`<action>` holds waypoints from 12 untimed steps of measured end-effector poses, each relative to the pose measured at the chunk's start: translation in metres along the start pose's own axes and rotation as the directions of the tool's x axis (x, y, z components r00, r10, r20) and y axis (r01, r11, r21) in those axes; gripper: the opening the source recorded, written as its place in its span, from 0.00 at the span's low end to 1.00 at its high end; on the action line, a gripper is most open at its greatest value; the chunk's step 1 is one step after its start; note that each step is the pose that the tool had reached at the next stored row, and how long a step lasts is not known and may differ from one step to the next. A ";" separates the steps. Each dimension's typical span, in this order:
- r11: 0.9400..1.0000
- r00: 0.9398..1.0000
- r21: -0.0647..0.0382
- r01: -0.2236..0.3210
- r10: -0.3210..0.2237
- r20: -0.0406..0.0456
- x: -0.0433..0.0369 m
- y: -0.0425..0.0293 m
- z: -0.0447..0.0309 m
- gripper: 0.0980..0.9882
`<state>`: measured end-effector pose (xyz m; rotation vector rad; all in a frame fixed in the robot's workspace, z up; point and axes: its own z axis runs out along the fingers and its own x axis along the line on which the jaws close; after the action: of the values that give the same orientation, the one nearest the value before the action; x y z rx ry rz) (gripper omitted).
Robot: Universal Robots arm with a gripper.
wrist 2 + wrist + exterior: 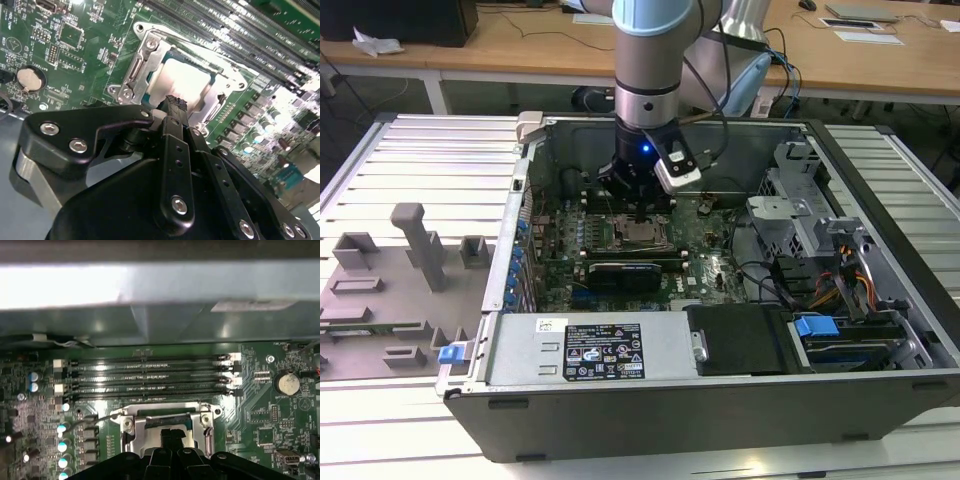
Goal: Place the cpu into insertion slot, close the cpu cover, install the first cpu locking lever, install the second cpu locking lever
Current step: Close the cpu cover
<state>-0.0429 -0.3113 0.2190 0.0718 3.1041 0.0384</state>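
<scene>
In the open computer case [520,200], my gripper [638,212] hangs straight over the insertion slot [642,237] on the green motherboard. In the second wrist view the cpu [187,80] lies flat in the slot, its pale metal top showing. The cpu cover [142,65] lies down around it as a silvery frame. My gripper [175,102] is shut, with nothing between its fingertips, just above the cpu's far edge. In the first wrist view a thin wire locking lever [92,420] sticks out sideways from the cover [129,426], beside my gripper [172,434].
Long black memory slots [150,375] run beside the socket, and a coin battery [288,383] sits on the board. A black graphics card [625,272], the power supply [605,350] and a drive cage with cables [800,215] surround the board. A grey fixture plate [390,290] lies on the exterior view's left.
</scene>
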 end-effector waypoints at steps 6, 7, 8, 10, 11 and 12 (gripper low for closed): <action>1.000 1.000 0.001 0.012 -0.012 0.000 0.0026 -0.0097 -0.0001 0.01; 1.000 1.000 0.001 0.016 -0.016 0.000 0.0030 -0.0116 0.0000 0.01; 1.000 1.000 0.001 0.022 -0.022 -0.001 0.0033 -0.0135 0.0001 0.01; 0.998 0.998 0.000 0.057 -0.057 -0.002 0.0039 -0.0141 0.0004 0.01; 0.997 0.997 0.000 0.071 -0.071 -0.002 0.0041 -0.0141 0.0004 0.01; 0.996 0.996 0.000 0.085 -0.085 -0.002 0.0043 -0.0142 0.0005 0.01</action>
<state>-0.0478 -0.3252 0.2180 -0.0598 3.1057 0.0353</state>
